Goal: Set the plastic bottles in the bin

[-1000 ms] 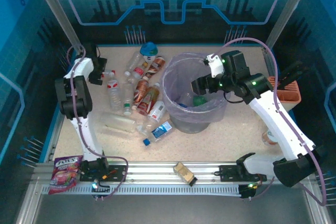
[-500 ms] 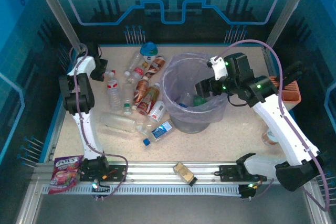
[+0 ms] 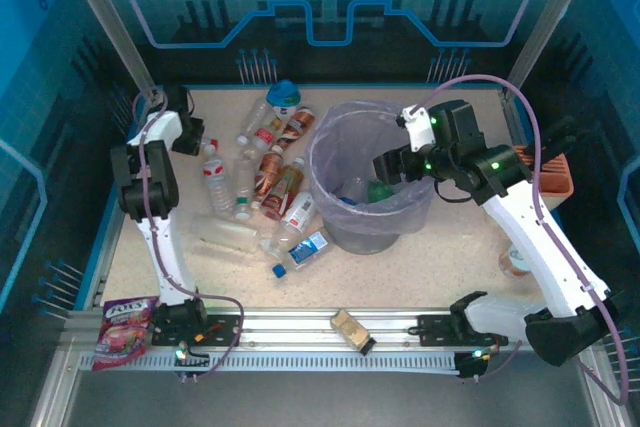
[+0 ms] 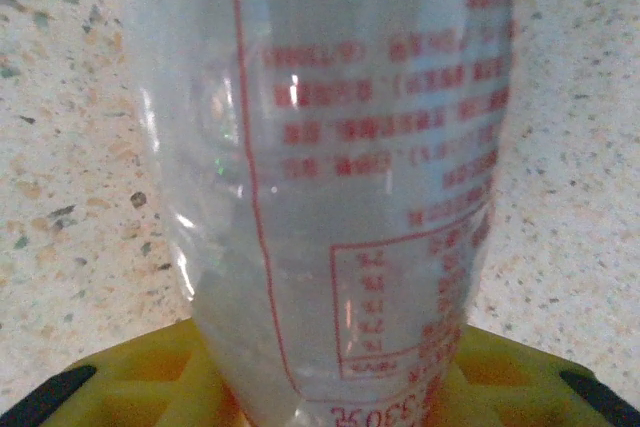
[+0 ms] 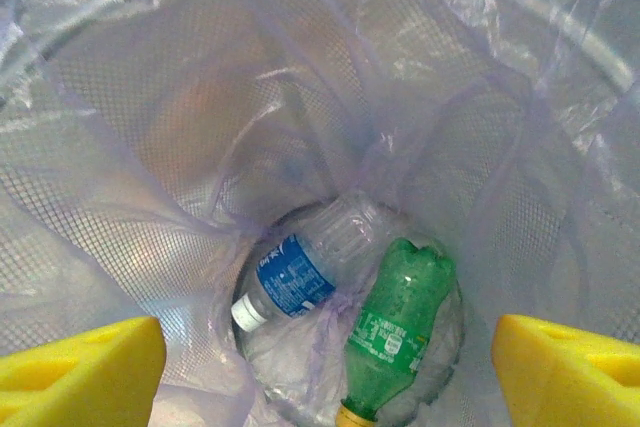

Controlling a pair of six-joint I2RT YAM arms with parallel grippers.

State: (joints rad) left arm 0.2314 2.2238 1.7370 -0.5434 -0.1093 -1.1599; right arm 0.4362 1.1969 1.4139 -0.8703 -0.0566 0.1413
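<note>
Left fingers (image 4: 130, 377) are clamped on a clear bottle with red print (image 4: 340, 147), yellow pads snug on both sides, speckled table (image 4: 60, 97) right behind it. From above, my left gripper (image 3: 197, 139) is well off to the left of the bin (image 3: 318, 152), at the far-left edge of the heap of loose bottles (image 3: 272, 177) that fills the space between it and the bin. Mostly clear ones plus a few brown-copper, the closest just beside the bin's left wall. Right fingers (image 5: 90, 367) are spread wide with nothing between them, hanging over the bin's open mouth. Down past them, a blue-labelled bottle (image 5: 295, 282) and a green bottle (image 5: 395, 332) lie touching at the bottom of the lavender liner (image 5: 480, 147). Further out: an orange holder (image 3: 548, 175) right of the bin, a small gold-brown box (image 3: 348, 327) on the rails on its near side, and a red snack packet (image 3: 125, 319) way off to the near left.
</note>
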